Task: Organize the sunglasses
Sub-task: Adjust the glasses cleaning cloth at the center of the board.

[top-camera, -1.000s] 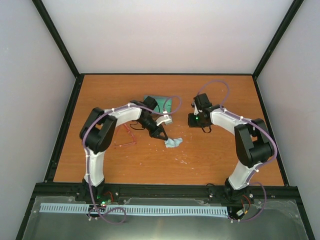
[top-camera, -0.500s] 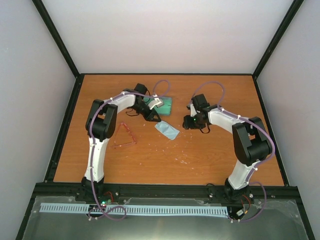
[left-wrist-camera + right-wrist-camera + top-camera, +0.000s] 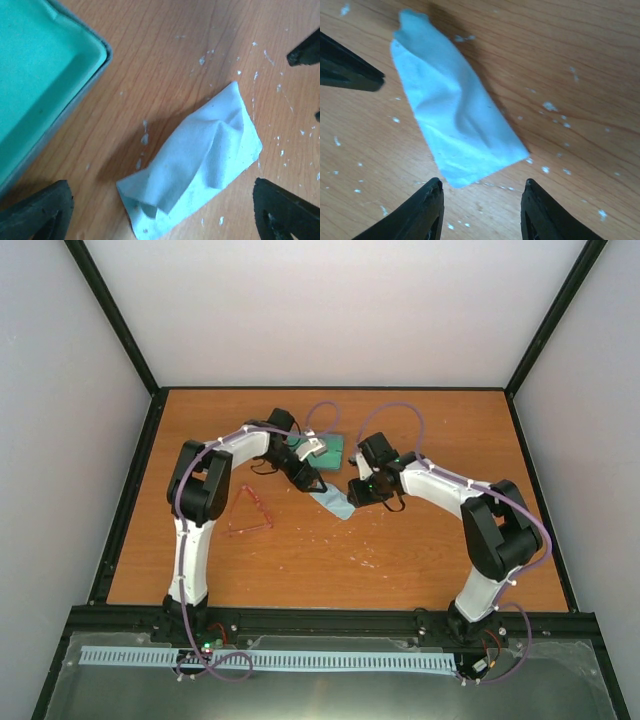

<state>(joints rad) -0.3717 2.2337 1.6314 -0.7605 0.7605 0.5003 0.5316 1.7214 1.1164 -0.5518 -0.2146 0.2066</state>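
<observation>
Both bent inward, jaws apart, left gripper (image 3: 312,483) and right gripper (image 3: 358,490) low over the crumpled light-blue cloth (image 3: 333,502); thin red-pink sunglasses (image 3: 248,512) lying flat, well left.

1 sunglasses (image 3: 248,512), 1 case (image 3: 333,447), 1 cloth (image 3: 334,503), 2 arms (image 3: 190,545) (image 3: 481,580)

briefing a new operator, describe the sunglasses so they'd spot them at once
Look at the left half of the wooden table. The sunglasses lie there, nearer the arm bases than the green-lined case and blue cloth: a thin red-pink wire frame.
</observation>
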